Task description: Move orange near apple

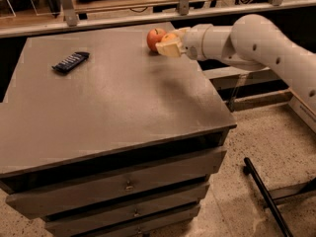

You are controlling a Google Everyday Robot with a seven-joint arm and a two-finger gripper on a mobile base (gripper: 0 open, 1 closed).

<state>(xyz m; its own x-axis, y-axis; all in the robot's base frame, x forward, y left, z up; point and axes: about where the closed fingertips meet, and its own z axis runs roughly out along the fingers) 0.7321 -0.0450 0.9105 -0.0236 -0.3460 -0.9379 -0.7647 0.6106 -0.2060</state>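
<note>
The white arm (256,43) reaches in from the right, forearm near level over the table's (113,112) far right edge. The gripper (167,45) points left, its jaws closed on the orange (170,36). The orange sits just beside the apple (154,37), which rests on the table. A dark packet (70,61) lies well apart at far left.

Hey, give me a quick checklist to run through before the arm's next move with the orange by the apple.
1. orange beside apple: ok, side by side.
2. end effector at the orange, near the table's far right corner: ok.
3. orange resting on the table: cannot tell.
4. apple sitting on the table: ok.
5. dark packet out of the way: ok, far left.
</note>
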